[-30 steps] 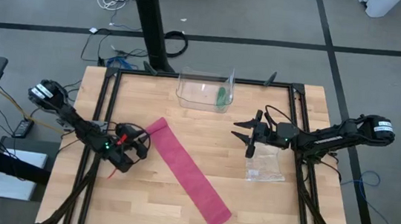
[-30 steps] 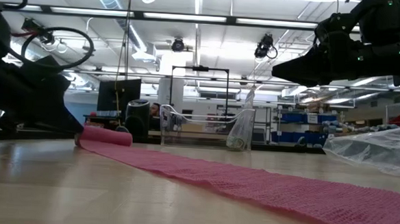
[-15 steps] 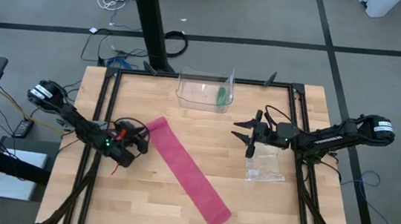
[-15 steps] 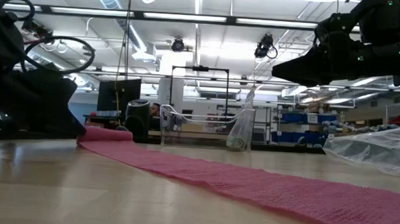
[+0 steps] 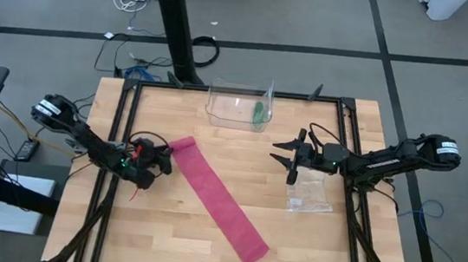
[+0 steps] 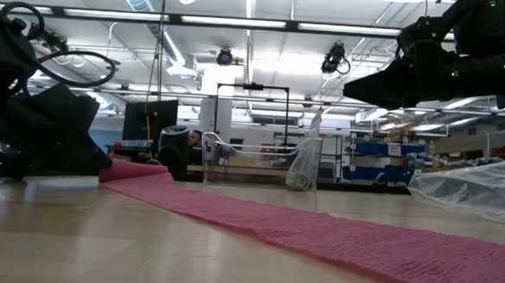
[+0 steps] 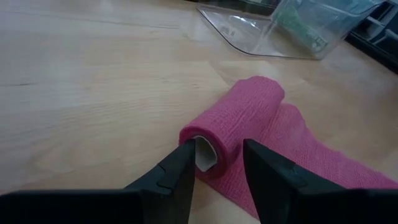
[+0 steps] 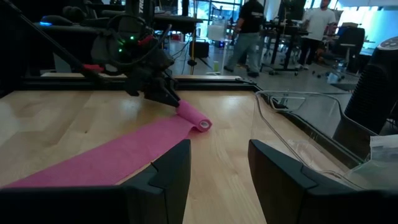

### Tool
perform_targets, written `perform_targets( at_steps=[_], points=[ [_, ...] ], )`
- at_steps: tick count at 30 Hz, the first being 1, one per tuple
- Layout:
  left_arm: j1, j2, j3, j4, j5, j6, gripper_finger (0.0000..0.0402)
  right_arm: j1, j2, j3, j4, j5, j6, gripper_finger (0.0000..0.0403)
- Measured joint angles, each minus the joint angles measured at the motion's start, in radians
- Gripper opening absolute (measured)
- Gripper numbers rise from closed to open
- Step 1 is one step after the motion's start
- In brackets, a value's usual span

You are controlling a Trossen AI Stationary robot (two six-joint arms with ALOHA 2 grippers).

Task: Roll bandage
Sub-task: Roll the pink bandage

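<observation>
The magenta-pink bandage (image 5: 218, 201) lies flat in a slant across the table. Its far-left end is wound into a small roll (image 7: 239, 118) with a white core, resting on its side on the wood. My left gripper (image 7: 219, 149) is open and low, level with the table at the roll's near end (image 5: 172, 150). One fingertip is at the core opening and the other stands clear beside the roll. My right gripper (image 5: 288, 156) hangs open above the table's right half, nothing between its fingers (image 8: 214, 165). My left gripper comes at the roll's open end (image 7: 202, 152) nearly level, from the table's left, along the roll's length. One fingertip (image 7: 188, 151) shows right at the rim of that end. I cannot tell whether it touches. The roll lies on the table.
A clear plastic container (image 5: 238, 105) with a small green item (image 5: 258, 113) stands at the far edge. A clear plastic bag (image 5: 310, 194) lies below my right arm. Black frame rails (image 5: 120, 136) run along the table's sides. People stand in the room beyond.
My left gripper has moved toward the far edge, up to the bandage's rolled end, and its wrist has turned. The roll and the strip lie where they were.
</observation>
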Motion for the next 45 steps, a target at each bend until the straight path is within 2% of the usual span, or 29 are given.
perform_targets(
  at_steps=[8, 15, 24, 29, 34, 41, 45],
  points=[
    [0.025, 0.000, 0.000, 0.018, 0.027, 0.020, 0.0143, 0.000, 0.000, 0.000, 0.001, -0.021, -0.001, 0.0162],
    [0.049, 0.001, 0.017, 0.126, 0.142, 0.185, 0.0143, 0.000, 0.000, 0.000, 0.001, -0.027, -0.009, 0.0162],
    [0.123, 0.001, 0.006, 0.118, 0.145, 0.211, 0.0143, 0.000, 0.000, 0.000, 0.002, -0.027, -0.009, 0.0162],
    [0.156, 0.001, 0.008, 0.164, 0.154, 0.307, 0.0138, 0.000, 0.000, 0.000, 0.002, -0.027, -0.009, 0.0162],
    [0.202, 0.001, 0.008, 0.229, 0.153, 0.419, 0.0106, 0.000, 0.000, 0.000, 0.002, -0.032, -0.005, 0.0162],
    [0.243, 0.001, 0.009, 0.306, 0.186, 0.569, 0.0024, 0.000, 0.000, 0.000, 0.001, -0.060, 0.018, 0.0162],
    [0.246, 0.001, 0.009, 0.364, 0.154, 0.693, 0.0015, 0.000, 0.000, 0.000, 0.001, -0.070, 0.009, 0.0156]
  ],
)
